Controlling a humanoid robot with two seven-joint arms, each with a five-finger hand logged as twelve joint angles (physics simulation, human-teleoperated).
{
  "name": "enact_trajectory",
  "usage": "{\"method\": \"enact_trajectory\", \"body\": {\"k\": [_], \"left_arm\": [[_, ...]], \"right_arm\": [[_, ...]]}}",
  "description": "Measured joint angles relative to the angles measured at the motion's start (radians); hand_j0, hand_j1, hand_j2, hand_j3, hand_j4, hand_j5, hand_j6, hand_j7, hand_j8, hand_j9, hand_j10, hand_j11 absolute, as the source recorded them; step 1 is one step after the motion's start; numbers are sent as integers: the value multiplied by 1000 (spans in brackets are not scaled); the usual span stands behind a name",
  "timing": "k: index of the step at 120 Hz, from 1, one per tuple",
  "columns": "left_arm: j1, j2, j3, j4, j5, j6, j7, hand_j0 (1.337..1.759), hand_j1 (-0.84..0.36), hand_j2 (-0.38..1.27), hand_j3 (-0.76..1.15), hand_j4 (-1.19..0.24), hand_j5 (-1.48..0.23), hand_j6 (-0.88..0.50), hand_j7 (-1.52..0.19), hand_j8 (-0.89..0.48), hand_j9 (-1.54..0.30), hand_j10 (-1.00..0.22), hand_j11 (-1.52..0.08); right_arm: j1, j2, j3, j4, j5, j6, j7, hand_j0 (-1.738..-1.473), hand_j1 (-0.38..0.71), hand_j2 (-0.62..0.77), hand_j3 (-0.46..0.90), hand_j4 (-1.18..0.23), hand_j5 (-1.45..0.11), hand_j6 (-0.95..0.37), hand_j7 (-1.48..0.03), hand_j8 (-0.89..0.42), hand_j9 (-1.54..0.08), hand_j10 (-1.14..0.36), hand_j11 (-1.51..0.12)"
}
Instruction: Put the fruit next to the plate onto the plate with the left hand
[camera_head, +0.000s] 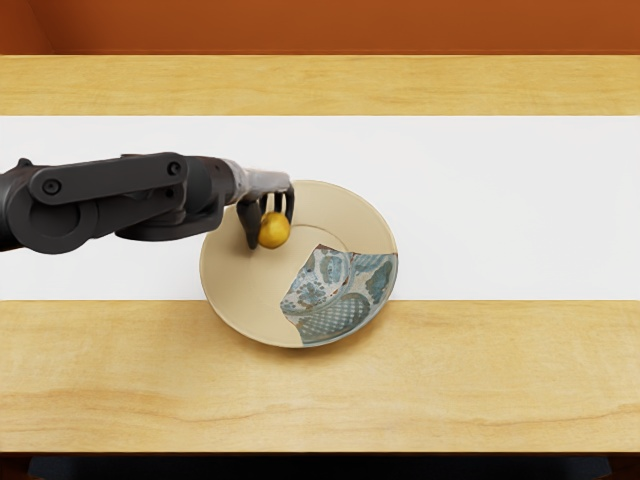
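Left arm enters from the left edge, forearm lying roughly level across the white strip (500, 200) that runs over the wooden surface (500, 370). Right arm absent from view, so the left is the only hand in play.

Left hand (264, 203) sits over the upper-left part of the plate (232, 290). Fingers (251, 232) point downward and are curled about the fruit (275, 231): one dark digit down its left side, others over its top and right. Reads as a grip on the fruit, not a hover.

Fruit: small, yellow, near round, no long axis worth noting. It lies directly below the palm, between the fingers, and inside the plate's rim, over the plain tan part near the upper-left edge. The patterned blue-grey patch of the plate lies to the lower right, apart from the fruit.

Cannot tell whether the fruit touches the plate or hangs just above it; the slanted view gives no clear gap or shadow.

Judgement: carry looks finished, release is the step in hand. The relation that matters is vertical, fruit under hand and over plate. Fingers should part without sideways drag. A round fruit on a sloped rim may roll, likely inward toward the centre, though a nudge could send it off over the near edge.
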Motion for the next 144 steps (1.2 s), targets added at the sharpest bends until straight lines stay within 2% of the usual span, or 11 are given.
{"method": "enact_trajectory", "body": {"k": [23,45,53,62,63,69,90,110,127,144], "left_arm": [[4,-9,5,0,1,-5,1,1657,-341,374,0,-560,-849,-472,-836,-637,-837,-636,-837],[1,0,-2,-3,-28,-14,2,1658,17,162,0,-272,-402,-237,-397,-304,-397,-303,-398],[7,24,-22,-3,-59,-17,1,1658,109,117,0,-195,-292,-169,-289,-217,-289,-293,-362],[3,66,-50,6,-169,-20,0,1658,183,81,0,-133,-205,-115,-202,-148,-203,-229,-222],[5,74,-54,8,-188,-18,-10,1658,192,77,0,-118,-207,-99,-205,-127,-206,-204,-259],[6,90,-79,23,-253,-31,-6,1658,226,61,0,-93,-162,-78,-160,-100,-161,-160,-203],[9,231,-162,85,-434,-197,-1,1658,297,26,0,-41,-69,-35,-68,-44,-68,-69,-86],[11,309,-209,139,-540,-349,0,1658,327,12,0,-20,-31,-17,-30,-21,-30,-32,-38],[10,340,-221,243,-640,-398,1,1658,338,6,0,-11,-16,-10,-15,-12,-15,-17,-19],[10,372,-227,288,-683,-410,1,1658,344,3,0,-7,-8,-7,-8,-7,-8,-9,-10]], "right_arm": [[-1,0,0,0,0,0,0,-1658,-310,-7,0,-33,-43,-33,-43,-33,-43,-33,-43],[-2,0,0,0,0,0,0,-1658,-310,-7,0,-33,-43,-33,-43,-33,-43,-33,-43],[-3,0,0,0,0,0,0,-1658,-310,-7,0,-33,-43,-33,-43,-33,-43,-33,-43],[-3,0,0,0,0,0,0,-1658,-310,-7,0,-33,-43,-33,-43,-33,-43,-33,-43],[-3,0,0,0,0,0,0,-1658,-310,-6,0,-32,-43,-33,-43,-32,-43,-32,-43],[-3,0,0,0,0,0,0,-1658,-310,-6,0,-33,-43,-33,-43,-32,-43,-32,-43],[-3,0,0,1,0,1,0,-1658,-310,-6,0,-33,-43,-33,-43,-33,-43,-33,-43],[-2,0,1,1,0,1,0,-1658,-310,-7,0,-33,-43,-33,-43,-33,-43,-33,-43],[-2,0,1,1,0,1,0,-1658,-310,-7,0,-33,-43,-33,-43,-33,-43,-33,-43],[-2,0,2,1,0,1,0,-1658,-310,-7,0,-33,-43,-33,-43,-33,-43,-33,-43]]}}
